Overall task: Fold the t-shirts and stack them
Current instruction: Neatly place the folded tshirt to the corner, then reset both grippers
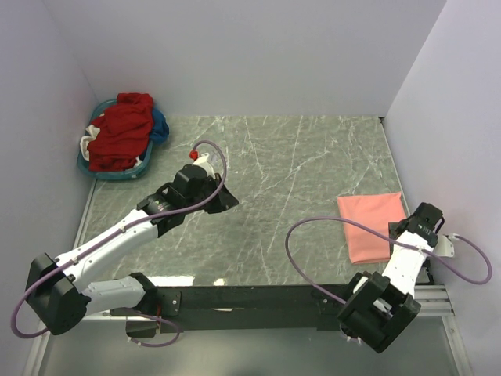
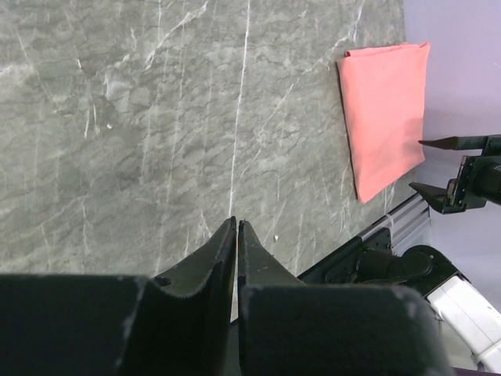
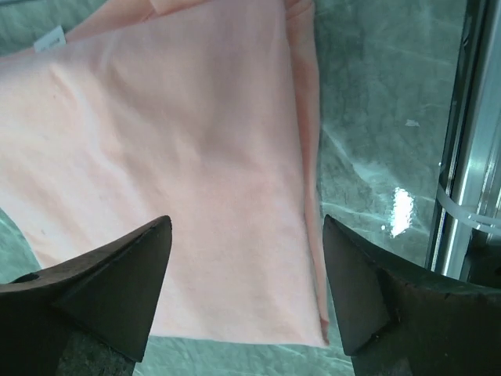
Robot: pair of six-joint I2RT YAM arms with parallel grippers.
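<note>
We see a smooth salmon-pink t-shirt [image 1: 370, 225], folded into a flat rectangle, on the veined grey surface [image 1: 297, 157] beneath the right end effector [image 3: 246, 225], jaws wide. The left end effector [image 2: 237, 229] is pinched closed, empty. A crumpled dark red t-shirt [image 1: 121, 135] and a blue t-shirt [image 1: 160, 125] fill the round teal basket [image 1: 117, 177].

Your salmon-pink t-shirt [image 1: 369, 223] [image 2: 385, 110] [image 3: 172, 172] lies folded into a flat, smooth rectangle on the right side of the worktop [image 1: 297, 196], near its front edge. In the far left corner, your dark red t-shirt [image 1: 119, 133] sits crumpled in a heap in the basket [image 1: 117, 174], with a blue t-shirt [image 1: 160, 125] bunched just to the right of it.
</note>
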